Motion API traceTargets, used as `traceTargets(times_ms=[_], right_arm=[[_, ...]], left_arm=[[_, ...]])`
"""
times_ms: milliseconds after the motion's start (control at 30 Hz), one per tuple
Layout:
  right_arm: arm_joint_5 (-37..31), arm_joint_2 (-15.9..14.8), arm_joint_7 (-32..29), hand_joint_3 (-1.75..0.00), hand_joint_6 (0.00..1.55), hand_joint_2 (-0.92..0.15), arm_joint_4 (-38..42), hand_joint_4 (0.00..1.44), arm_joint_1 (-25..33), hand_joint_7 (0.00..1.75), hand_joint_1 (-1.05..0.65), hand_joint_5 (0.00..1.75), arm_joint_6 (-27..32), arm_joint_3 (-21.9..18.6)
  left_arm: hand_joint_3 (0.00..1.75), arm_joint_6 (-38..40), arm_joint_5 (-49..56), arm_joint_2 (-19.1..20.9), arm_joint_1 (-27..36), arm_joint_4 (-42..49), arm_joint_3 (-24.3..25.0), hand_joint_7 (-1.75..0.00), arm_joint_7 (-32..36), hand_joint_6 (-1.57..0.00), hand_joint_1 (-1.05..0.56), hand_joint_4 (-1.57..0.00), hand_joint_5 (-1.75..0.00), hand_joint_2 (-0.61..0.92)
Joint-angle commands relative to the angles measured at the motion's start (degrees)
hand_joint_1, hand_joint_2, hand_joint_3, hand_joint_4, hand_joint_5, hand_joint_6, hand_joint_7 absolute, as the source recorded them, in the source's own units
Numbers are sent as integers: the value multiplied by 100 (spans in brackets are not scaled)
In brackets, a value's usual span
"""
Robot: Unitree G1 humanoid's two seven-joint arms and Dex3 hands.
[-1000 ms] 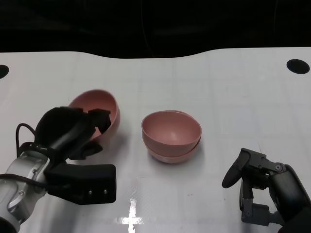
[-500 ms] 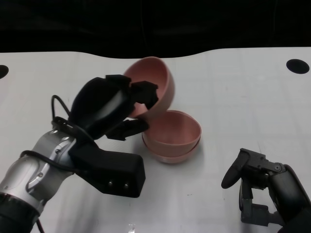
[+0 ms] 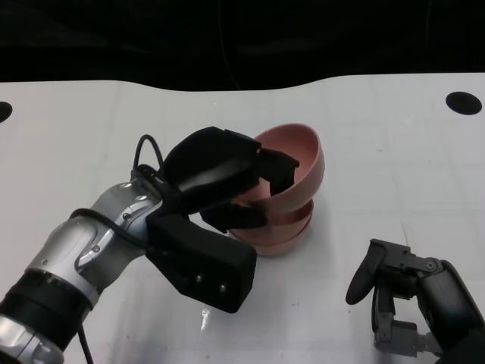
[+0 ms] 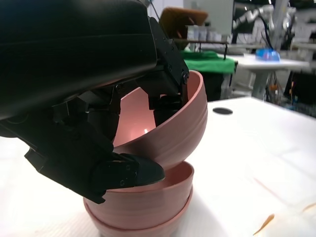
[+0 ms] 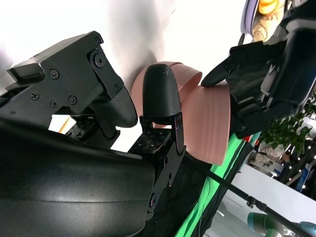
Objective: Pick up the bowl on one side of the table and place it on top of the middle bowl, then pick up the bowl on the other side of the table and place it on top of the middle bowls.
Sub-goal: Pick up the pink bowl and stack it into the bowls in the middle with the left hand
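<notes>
1. Step in hand, as I judge it: second stacking. The middle stack (image 3: 276, 231) already shows two nested pink bowls, so one side bowl looks done.
2. My left hand (image 3: 220, 178) grips the third pink bowl (image 3: 299, 163) by its rim, fingers inside, thumb under the wall. The bowl hangs tilted, directly over the stack, its lower wall at or just touching the top rim.
3. My right hand (image 3: 402, 292) hovers above the white table (image 3: 379, 136), fingers closed, holding nothing.
4. Next move calls for levelling the bowl, lowering until it seats, then letting go.
</notes>
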Motion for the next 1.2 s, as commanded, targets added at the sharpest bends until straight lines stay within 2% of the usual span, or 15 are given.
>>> traceTargets(times_ms=[33,267,400,500,667,700,733,800,833,900,1000,1033,1100,1200], right_arm=[[11,-16,-9,-163,82,-23,-53,91,28,156,-7,175,-43,-4],[6,-18,-3,-164,82,-22,-52,91,23,156,-7,175,-58,0],[-11,-25,-2,-165,82,-21,-47,91,26,156,-7,175,-54,5],[-5,-30,1,-165,82,-21,-32,91,23,156,-7,175,-80,2],[36,-22,25,-164,82,-21,-47,92,31,156,-8,175,-32,-3],[37,-22,27,-164,82,-21,-49,92,32,156,-8,175,-27,-1],[34,-24,28,-164,82,-21,-48,91,32,156,-8,175,-31,0],[46,-30,39,-164,82,-21,-39,91,31,156,-7,175,-49,-1],[51,-32,43,-164,82,-21,-34,91,30,155,-7,175,-57,-3],[53,-32,45,-164,82,-21,-31,91,29,155,-7,175,-63,-5],[53,-30,48,-164,82,-22,-31,91,29,155,-7,175,-63,-6],[44,-36,49,-164,82,-21,-38,91,35,155,-7,175,-59,-9],[32,-44,52,-164,82,-21,-48,91,41,154,-8,175,-53,-13],[23,-46,61,-164,82,-21,-49,91,40,154,-8,175,-47,-15]], left_arm=[[59,63,192,102,-180,29,-75,-135,-116,-81,-21,-80,-173,71],[44,195,592,122,-267,16,-179,-135,-56,-78,-24,-79,-173,81],[21,349,836,139,-276,-82,-225,-111,-21,-82,-27,-76,-172,91],[18,424,845,161,-292,-157,-244,-97,-178,-86,-28,-75,-172,92],[20,624,473,156,-287,-310,-172,-108,-932,-83,-24,-75,-174,92],[15,706,426,162,-272,-367,-159,-89,-1070,-86,-26,-77,-153,91],[11,773,408,170,-257,-421,-149,-72,-1162,-90,-27,-78,-143,92],[4,844,448,202,-224,-517,-151,-40,-1188,-96,-30,-76,-132,92],[3,856,471,214,-212,-546,-157,-31,-1163,-98,-31,-75,-130,92],[1,872,486,227,-200,-579,-168,-22,-1135,-100,-31,-75,-127,91],[1,891,479,234,-197,-596,-179,-18,-1137,-101,-31,-75,-126,92],[5,884,658,256,-158,-637,-199,-15,-842,-98,-32,-73,-118,92],[23,872,900,279,-107,-682,-222,-5,-453,-88,-35,-78,-69,92],[27,977,1018,258,-44,-763,-215,-1,-302,-80,-36,-75,-44,92]])
